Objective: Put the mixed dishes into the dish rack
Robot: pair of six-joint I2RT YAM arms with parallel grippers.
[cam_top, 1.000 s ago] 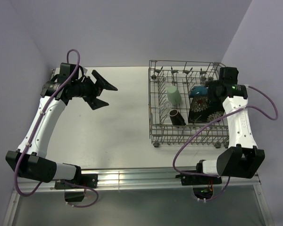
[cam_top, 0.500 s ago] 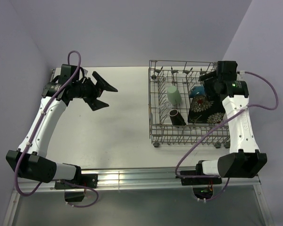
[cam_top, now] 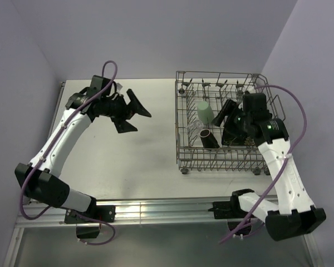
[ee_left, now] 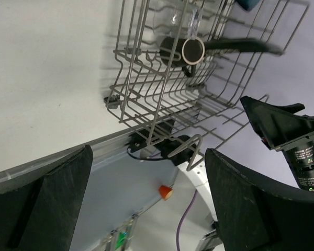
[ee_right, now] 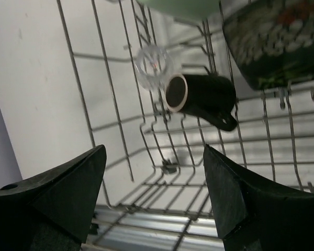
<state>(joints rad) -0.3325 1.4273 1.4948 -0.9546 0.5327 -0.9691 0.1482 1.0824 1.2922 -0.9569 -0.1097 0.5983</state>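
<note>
- The dish rack (cam_top: 217, 73) sits right under the right gripper (ee_right: 154, 157) and well off ahead of the left gripper (ee_left: 149, 157), which hangs above the table (cam_top: 128, 161).
- Both grippers stand wide open with nothing between their fingers.
- The square black floral plate (ee_right: 267, 42) leans among the tines, just beyond the right gripper's right finger.
- The pale green cup (cam_top: 205, 111) stands in the rack ahead of the right gripper's fingertips.
- The brown handled mug (ee_right: 201, 97) lies on its side straight ahead between those fingers, mouth turned toward the left one.
- The small clear glass (ee_right: 154, 65) touches the mug's rim, just past it.
- We cannot make out the dark bowl; the right arm covers that part of the rack.
- We judge the loading all but finished: no dish shows on the table, and every one we can see is in the rack.
- The next move calls for lifting the right gripper straight up clear of the tines, then confirming that the bowl is seated.
</note>
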